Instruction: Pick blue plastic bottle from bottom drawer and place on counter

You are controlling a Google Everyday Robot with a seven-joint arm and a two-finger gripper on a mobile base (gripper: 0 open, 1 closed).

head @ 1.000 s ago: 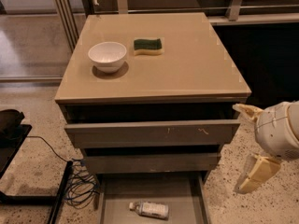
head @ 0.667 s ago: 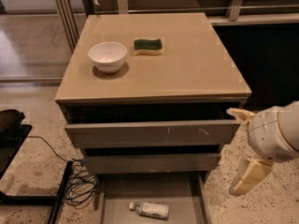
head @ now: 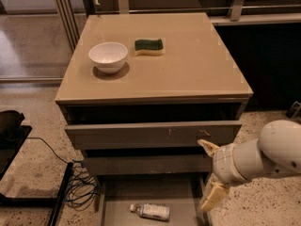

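The blue plastic bottle (head: 150, 211), clear with a white cap and a pale label, lies on its side on the floor of the pulled-out bottom drawer (head: 141, 189). The counter (head: 193, 69) is the glossy beige top of the cabinet. My gripper (head: 202, 175) is open at the right of the cabinet. Its upper finger is in front of the top drawer's front, and its lower finger hangs at the bottom drawer's right side. It is to the right of the bottle, slightly above it, and holds nothing.
A white bowl (head: 108, 56) and a green-and-yellow sponge (head: 149, 46) sit on the counter's rear left. The top drawer (head: 141, 134) is partly pulled out. Cables (head: 80, 189) and a black stand (head: 14, 140) lie on the floor at the left.
My arm and gripper have moved left, from off the cabinet's right side to in front of its right edge, closer to the bottom drawer. The bottle has not moved.
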